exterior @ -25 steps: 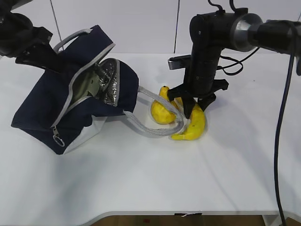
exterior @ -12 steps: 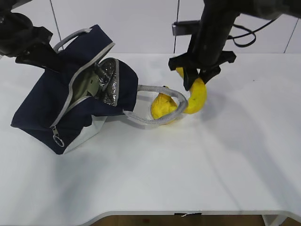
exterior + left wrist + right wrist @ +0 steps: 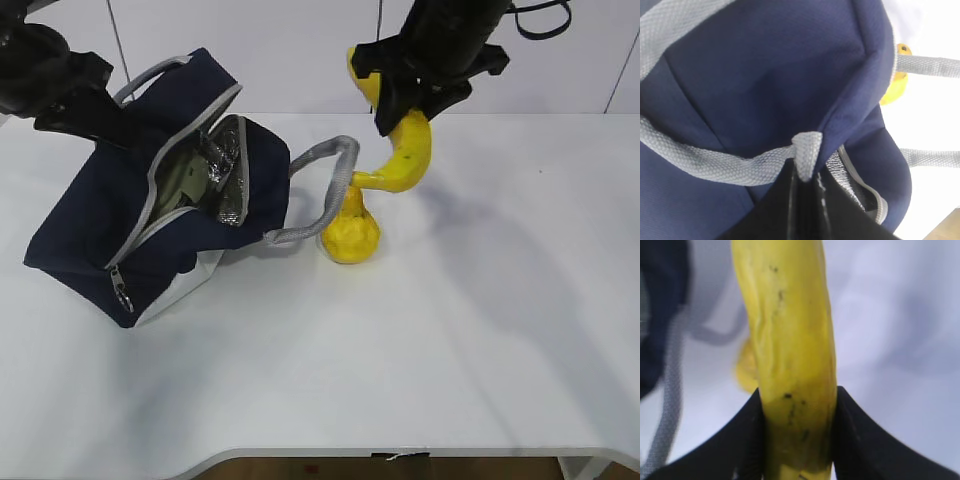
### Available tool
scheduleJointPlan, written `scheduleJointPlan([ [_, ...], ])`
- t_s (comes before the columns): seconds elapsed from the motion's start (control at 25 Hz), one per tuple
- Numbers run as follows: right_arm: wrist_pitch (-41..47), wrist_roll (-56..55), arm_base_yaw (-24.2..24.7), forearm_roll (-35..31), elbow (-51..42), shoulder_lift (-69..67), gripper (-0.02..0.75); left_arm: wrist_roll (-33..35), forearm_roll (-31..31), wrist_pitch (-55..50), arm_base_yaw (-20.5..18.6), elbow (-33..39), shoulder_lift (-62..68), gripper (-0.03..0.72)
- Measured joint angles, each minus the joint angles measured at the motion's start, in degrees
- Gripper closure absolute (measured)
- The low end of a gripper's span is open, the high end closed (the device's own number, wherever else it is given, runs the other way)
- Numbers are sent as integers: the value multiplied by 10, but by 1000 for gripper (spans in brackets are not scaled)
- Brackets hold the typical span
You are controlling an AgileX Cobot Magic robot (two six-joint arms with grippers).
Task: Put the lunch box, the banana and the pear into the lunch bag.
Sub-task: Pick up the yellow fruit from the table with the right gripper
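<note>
While the banana (image 3: 404, 150) is clamped aloft in the right gripper (image 3: 412, 100) | lunch bag (image 3: 150, 220) held tilted by closed left gripper (image 3: 802, 200) | risk: handle (image 3: 325, 195) snagged, pear (image 3: 350, 235) toppled.

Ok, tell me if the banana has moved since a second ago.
Yes. The banana has risen off the table, held by the right gripper above the pear.

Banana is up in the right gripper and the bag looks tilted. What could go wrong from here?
1. The grey handle loop is hooked over the banana's lower end; carrying on could drag the lunch bag or pull the fruit from the right gripper.
2. The loop rests against the pear, which may roll.
3. The left gripper pinches only one side of the bag, so the bag's mouth could shift.
</note>
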State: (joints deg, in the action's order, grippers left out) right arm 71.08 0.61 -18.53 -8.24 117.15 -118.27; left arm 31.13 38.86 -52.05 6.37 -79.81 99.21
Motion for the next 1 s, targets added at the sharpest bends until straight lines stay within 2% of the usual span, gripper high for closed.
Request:
scheduleJointPlan([
  [0.24, 2, 1, 1, 170, 0, 0, 458, 0, 1, 1, 0, 0, 0, 677],
  [0.32, 2, -1, 1, 189, 0, 1, 458, 0, 1, 2, 0, 0, 0, 677],
  [0.4, 2, -6, 1, 182, 0, 4, 458, 0, 1, 2, 0, 0, 0, 678],
  [0.52, 3, -10, 1, 118, 7, 11, 458, 0, 1, 3, 0, 0, 0, 678],
  [0.76, 3, 20, -3, -115, 12, 12, 458, 0, 26, 6, 0, 0, 1, 678],
  [0.84, 3, 33, -6, -165, 12, 8, 458, 0, 41, 6, 0, 0, 3, 678],
  [1.0, 3, 46, -14, -223, 12, -7, 458, -1, 94, 6, 0, 0, 3, 678],
])
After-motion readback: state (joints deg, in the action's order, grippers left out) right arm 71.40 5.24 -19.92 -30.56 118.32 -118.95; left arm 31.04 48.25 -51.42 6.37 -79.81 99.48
